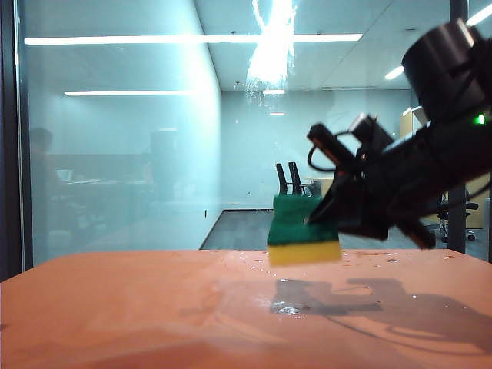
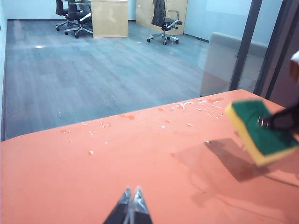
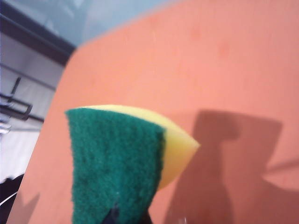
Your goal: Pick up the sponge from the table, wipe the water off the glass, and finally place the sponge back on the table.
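Sponge (image 1: 304, 231): a yellow foam block with a dark green scouring layer, gripped by the right pincer (image 1: 327, 215) and carried clear of the desk (image 1: 138, 315), right of centre in the exterior view, with its shadow on the orange surface below. The green face is tilted up and away from the glass (image 1: 115, 138) at the far edge. In the right wrist view the foam bulges beside the clenched pincer tips, so the block is judged soft, light and easily compressed.

Handling notes:
- Grip point. The pincer bites the sponge at one end, leaving most of the block free. This suits wiping, though a soft block may bend away under pressure.
- Slip. Droplets lie scattered on the far part of the desk; once wet, the foam is likely to gain weight and become more slippery.
- Contact face. Which face suits the pane cannot be settled from these views.

Water (image 1: 270, 46) shows as a bright streaked patch high on the glass, well above the sponge.

The left pincer (image 2: 130, 205) is clenched, holds nothing, and hangs over the near edge of the desk.
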You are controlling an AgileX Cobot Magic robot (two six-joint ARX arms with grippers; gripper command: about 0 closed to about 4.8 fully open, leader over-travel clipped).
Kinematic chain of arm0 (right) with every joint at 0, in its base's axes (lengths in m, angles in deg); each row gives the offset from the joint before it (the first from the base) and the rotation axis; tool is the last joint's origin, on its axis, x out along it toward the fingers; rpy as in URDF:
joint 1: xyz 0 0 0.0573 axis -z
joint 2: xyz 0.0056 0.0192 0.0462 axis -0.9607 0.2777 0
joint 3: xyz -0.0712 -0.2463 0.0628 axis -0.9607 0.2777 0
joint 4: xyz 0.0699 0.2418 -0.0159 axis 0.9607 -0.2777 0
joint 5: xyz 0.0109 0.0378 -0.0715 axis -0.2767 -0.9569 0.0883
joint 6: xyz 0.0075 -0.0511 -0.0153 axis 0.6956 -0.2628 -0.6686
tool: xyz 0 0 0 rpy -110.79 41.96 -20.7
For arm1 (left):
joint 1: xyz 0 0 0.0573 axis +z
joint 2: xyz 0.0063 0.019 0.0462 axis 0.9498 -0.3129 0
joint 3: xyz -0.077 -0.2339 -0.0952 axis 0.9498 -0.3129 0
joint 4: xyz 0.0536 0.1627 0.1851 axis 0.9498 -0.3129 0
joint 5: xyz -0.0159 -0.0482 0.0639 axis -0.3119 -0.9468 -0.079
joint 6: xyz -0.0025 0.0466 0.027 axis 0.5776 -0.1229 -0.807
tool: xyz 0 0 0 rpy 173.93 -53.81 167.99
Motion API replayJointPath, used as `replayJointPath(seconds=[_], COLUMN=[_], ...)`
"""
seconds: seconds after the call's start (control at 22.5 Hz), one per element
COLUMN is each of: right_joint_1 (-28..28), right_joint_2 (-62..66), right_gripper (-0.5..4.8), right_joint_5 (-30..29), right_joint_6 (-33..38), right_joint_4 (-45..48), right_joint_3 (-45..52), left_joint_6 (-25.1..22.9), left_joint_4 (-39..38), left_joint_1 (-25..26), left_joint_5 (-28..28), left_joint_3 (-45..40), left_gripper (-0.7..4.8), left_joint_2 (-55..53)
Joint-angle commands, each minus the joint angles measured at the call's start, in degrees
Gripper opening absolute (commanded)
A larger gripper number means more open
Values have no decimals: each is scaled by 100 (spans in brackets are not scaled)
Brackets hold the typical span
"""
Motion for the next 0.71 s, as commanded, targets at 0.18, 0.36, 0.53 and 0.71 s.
replayJointPath(seconds=[0.18, 0.36, 0.53, 0.71], right_joint_1=[-66, -66, -66, -57], right_joint_2=[293, 291, 289, 289], right_gripper=[2, 177, 256, 181], right_joint_5=[-702, -699, -664, -271], right_joint_6=[376, 376, 308, -188], right_joint_4=[96, 111, 160, 643], right_joint_3=[-11, -11, -13, -11], left_joint_6=[-22, -20, -20, -20], left_joint_4=[94, 94, 96, 114], left_joint_1=[2, 0, 0, 2], left_joint_5=[-2, -2, -4, -7], left_joint_3=[17, 17, 17, 17], left_gripper=[-5, -5, -5, -5], left_joint_2=[-7, -7, -7, -7])
